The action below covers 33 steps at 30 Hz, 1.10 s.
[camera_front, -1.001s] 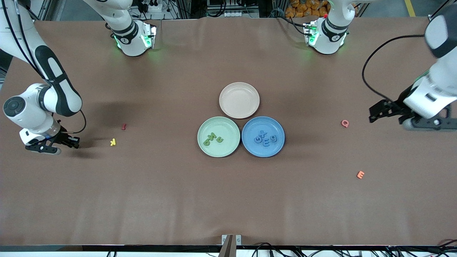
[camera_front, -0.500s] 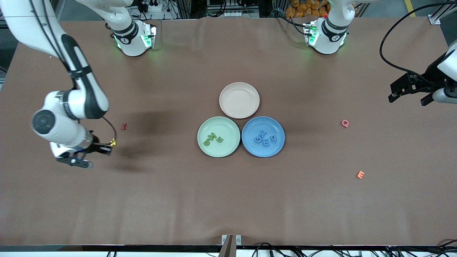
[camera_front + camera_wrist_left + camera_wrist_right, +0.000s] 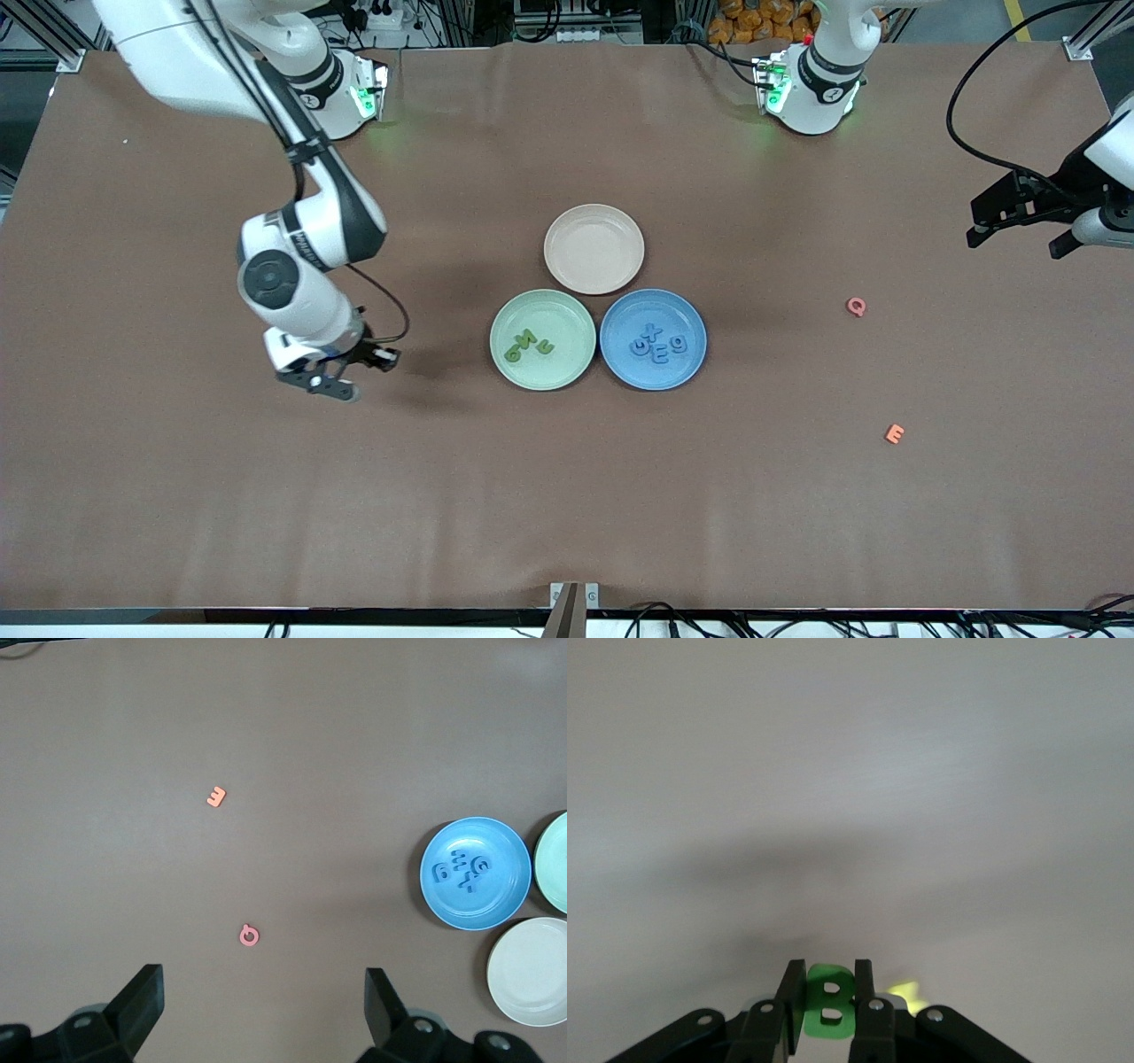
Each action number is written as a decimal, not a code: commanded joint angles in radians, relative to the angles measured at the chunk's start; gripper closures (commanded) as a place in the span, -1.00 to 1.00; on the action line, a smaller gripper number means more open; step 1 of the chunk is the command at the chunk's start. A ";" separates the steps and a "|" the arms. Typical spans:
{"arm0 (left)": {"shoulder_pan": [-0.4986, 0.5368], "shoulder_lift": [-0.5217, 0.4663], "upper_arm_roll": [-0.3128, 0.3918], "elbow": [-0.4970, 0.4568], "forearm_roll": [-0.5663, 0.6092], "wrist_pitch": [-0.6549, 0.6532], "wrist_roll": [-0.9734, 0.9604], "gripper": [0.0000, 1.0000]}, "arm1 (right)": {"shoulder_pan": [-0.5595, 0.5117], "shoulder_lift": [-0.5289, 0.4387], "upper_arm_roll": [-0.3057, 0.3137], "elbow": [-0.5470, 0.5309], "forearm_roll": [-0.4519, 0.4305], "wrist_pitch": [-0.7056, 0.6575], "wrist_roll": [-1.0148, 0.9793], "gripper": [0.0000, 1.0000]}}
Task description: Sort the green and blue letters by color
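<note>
Between right claw (image 3: 828, 1005) fingers, green B (image 3: 829, 1010) pinched, half hidden, left claw (image 3: 264, 1010) spread, waiting.

Even overhead light falls on the brown worktop (image 3: 567, 496), and soft dark shadows spread beside the right arm's end effector (image 3: 383, 356). The right wrist view is washed out and pale, its background blurred, with a bright yellow letter.

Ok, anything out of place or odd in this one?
Nothing stands out. The right hand holds a green B over the table beside the green plate; the left hand waits open at its own end. The blue letters lie in the blue plate; the pink Q and orange E lie loose.
</note>
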 commanded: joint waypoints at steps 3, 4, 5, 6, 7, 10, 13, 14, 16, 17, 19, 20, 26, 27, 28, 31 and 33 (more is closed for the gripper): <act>-0.003 -0.004 0.010 0.011 0.019 -0.019 0.016 -1.00 | 0.131 0.091 -0.001 0.133 0.006 -0.064 0.163 0.76; 0.000 -0.003 0.008 0.011 0.017 -0.019 0.016 -1.00 | 0.146 0.103 -0.001 0.155 0.006 -0.076 0.187 0.76; 0.000 -0.003 0.010 0.013 0.016 -0.019 0.017 -1.00 | 0.163 0.117 -0.001 0.178 0.006 -0.085 0.212 0.76; 0.000 -0.003 0.010 0.014 0.016 -0.019 0.017 -1.00 | 0.181 0.131 -0.001 0.201 0.006 -0.096 0.240 0.76; 0.000 -0.003 0.010 0.016 0.017 -0.019 0.017 -1.00 | 0.195 0.142 -0.001 0.221 0.006 -0.105 0.260 0.76; 0.002 0.000 0.010 0.020 0.016 -0.019 0.020 -1.00 | 0.236 0.182 -0.001 0.284 0.006 -0.133 0.306 0.76; 0.003 0.002 0.010 0.022 0.019 -0.019 0.024 -1.00 | 0.266 0.206 -0.001 0.315 0.006 -0.136 0.333 0.76; 0.003 0.002 0.010 0.022 0.019 -0.019 0.025 -1.00 | 0.273 0.211 -0.001 0.318 0.006 -0.134 0.336 0.76; 0.005 0.003 0.011 0.022 0.020 -0.019 0.025 -1.00 | 0.287 0.219 -0.001 0.324 0.007 -0.134 0.340 0.76; 0.005 0.003 0.011 0.022 0.020 -0.019 0.025 -1.00 | 0.295 0.222 -0.001 0.324 0.007 -0.134 0.343 0.76; 0.006 0.005 0.016 0.020 0.014 -0.019 0.025 -1.00 | 0.312 0.228 -0.001 0.325 0.006 -0.133 0.352 0.75; 0.007 0.005 0.016 0.022 0.013 -0.019 0.024 -1.00 | 0.318 0.231 -0.001 0.325 0.006 -0.133 0.358 0.75; 0.003 0.014 0.016 0.031 0.016 -0.019 0.024 -1.00 | 0.329 0.232 -0.001 0.333 0.006 -0.136 0.370 -0.82; 0.003 0.014 0.016 0.033 0.014 -0.019 0.024 -1.00 | 0.329 0.231 -0.001 0.335 -0.001 -0.137 0.366 -1.00; 0.003 0.015 0.016 0.033 0.014 -0.019 0.022 -1.00 | 0.327 0.231 -0.001 0.336 -0.005 -0.137 0.360 -1.00; 0.002 0.018 0.014 0.036 0.016 -0.019 0.014 -1.00 | 0.316 0.231 -0.002 0.339 -0.007 -0.136 0.337 -1.00; 0.002 0.019 0.014 0.036 0.019 -0.019 0.017 -1.00 | 0.315 0.226 -0.004 0.348 -0.008 -0.137 0.301 -1.00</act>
